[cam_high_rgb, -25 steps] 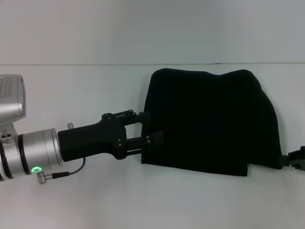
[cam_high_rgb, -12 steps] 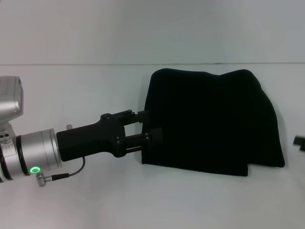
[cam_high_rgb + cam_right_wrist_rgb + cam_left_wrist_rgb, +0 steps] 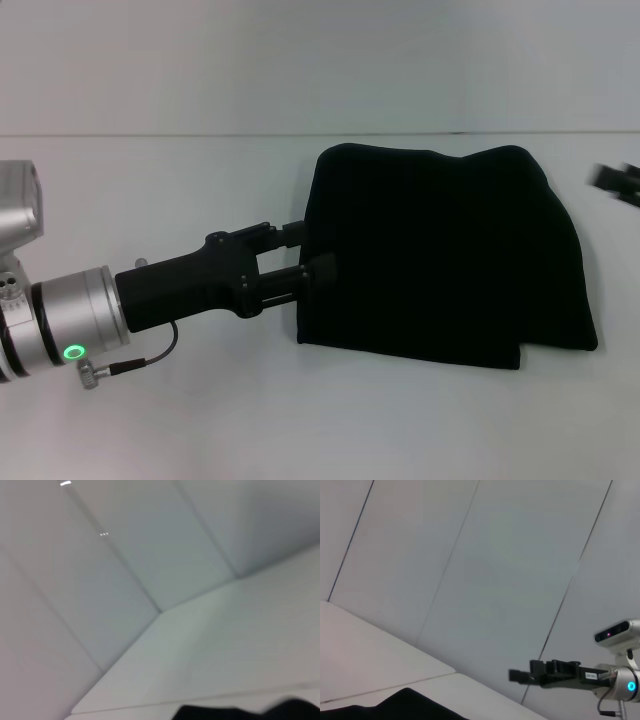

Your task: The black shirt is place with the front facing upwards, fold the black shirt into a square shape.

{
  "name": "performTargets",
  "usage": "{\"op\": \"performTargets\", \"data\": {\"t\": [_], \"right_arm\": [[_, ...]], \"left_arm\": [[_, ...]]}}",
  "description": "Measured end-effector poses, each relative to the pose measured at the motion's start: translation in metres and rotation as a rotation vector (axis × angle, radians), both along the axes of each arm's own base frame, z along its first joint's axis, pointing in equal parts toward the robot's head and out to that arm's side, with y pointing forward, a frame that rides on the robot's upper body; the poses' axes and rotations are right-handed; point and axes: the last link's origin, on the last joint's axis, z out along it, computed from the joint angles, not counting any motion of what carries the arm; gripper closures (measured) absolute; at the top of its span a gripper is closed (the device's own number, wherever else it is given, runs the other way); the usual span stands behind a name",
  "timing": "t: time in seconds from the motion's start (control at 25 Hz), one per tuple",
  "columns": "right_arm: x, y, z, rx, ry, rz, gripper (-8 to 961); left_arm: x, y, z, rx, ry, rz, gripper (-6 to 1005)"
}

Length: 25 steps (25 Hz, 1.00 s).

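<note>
Black shirt [image 3: 445, 255], soft matte cloth folded into a rounded near-square, on smooth white table [image 3: 180, 420]; left gripper [image 3: 312, 252], rigid black, fingers parted at its left edge; right gripper [image 3: 618, 180] blurred at table's right, fingers' state unclear

One folded black shirt [image 3: 445, 255] lies on one white tabletop [image 3: 180, 190], and two pincers show: the left pincer [image 3: 312, 252] and the right pincer [image 3: 618, 182].
</note>
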Motion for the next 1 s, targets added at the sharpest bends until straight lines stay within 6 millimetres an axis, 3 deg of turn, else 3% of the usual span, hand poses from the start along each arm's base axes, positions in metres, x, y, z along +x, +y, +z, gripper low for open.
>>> {"op": "performTargets", "data": {"t": [0.24, 0.36, 0.52, 1.0], "right_arm": [[-0.046, 0.038, -0.055, 0.039, -0.116, 0.100, 102], [-0.055, 0.052, -0.075, 0.017, -0.190, 0.077, 58], [-0.051, 0.063, -0.088, 0.011, -0.230, -0.008, 36], [-0.016, 0.070, -0.084, 0.057, -0.313, -0.230, 41]], "left_arm": [[-0.003, 0.003, -0.004, -0.003, -0.006, 0.052, 274], [-0.004, 0.005, -0.005, -0.003, -0.007, 0.080, 274], [-0.005, 0.005, -0.004, 0.001, -0.015, 0.089, 275], [-0.007, 0.006, -0.006, 0.005, -0.013, 0.115, 275]]}}
